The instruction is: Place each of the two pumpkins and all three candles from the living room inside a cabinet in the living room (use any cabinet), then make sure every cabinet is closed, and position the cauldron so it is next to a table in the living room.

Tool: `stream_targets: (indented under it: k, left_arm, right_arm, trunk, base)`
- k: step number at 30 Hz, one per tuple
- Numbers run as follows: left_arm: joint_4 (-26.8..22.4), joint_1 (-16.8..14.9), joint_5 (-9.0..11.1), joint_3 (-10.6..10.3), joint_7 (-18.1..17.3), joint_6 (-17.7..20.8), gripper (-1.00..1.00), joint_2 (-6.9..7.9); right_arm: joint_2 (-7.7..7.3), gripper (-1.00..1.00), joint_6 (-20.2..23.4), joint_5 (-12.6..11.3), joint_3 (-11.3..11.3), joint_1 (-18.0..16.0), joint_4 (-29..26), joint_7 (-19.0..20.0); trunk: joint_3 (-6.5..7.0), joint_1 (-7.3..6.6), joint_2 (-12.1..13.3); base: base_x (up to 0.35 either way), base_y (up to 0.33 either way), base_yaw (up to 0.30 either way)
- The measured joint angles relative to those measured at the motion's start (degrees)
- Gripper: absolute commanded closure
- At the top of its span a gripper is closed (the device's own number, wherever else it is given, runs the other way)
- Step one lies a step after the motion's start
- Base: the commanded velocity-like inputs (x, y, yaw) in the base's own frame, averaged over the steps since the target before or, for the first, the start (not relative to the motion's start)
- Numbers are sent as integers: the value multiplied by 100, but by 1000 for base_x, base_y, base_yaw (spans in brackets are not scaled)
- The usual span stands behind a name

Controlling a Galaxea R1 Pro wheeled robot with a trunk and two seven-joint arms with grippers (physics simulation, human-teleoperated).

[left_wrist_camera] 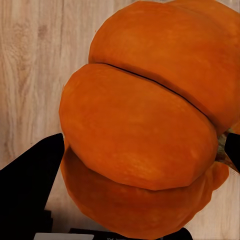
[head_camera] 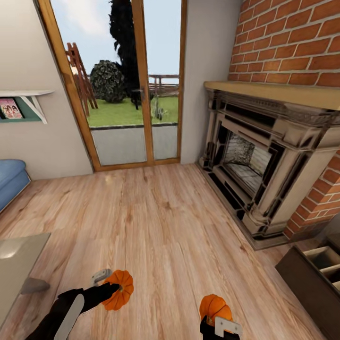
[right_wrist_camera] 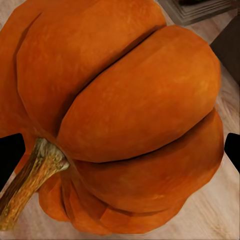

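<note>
Each of my grippers holds a small orange ribbed pumpkin above the wood floor. The left gripper is shut on one pumpkin, seen close up in the left wrist view as pumpkin between black fingers. The right gripper is shut on the other pumpkin, whose stem and ribs show in the right wrist view. The dark brown cabinet stands at the lower right with a drawer pulled open and a pale interior. A corner of the grey-green table sits at the lower left.
A stone fireplace in a brick wall fills the right side. Glass patio doors are straight ahead. A blue sofa edge and a wall shelf lie at the left. Open wood floor spreads between them.
</note>
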Motion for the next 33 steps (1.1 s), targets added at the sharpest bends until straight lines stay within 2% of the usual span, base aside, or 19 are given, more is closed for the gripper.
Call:
stream_targets:
  k: [5, 9, 33]
  left_arm:
    - [0, 0, -5, 0, -3, 1, 100, -3]
    - [-1, -1, 14, 0, -9, -7, 100, -2]
    - [0, 0, 6, 0, -21, -25, 100, 0]
  right_arm:
    - [0, 100, 1, 1, -5, 0, 0, 1]
    - [0, 100, -4, 16, -5, -1, -2, -2]
    - [0, 100, -2, -1, -23, -1, -2, -2]
  trunk:
    - [0, 0, 0]
    - [0, 0, 0]
    - [0, 0, 0]
  base:
    - [299, 64, -3]
    - [89, 12, -130]
    - [3, 0, -272]
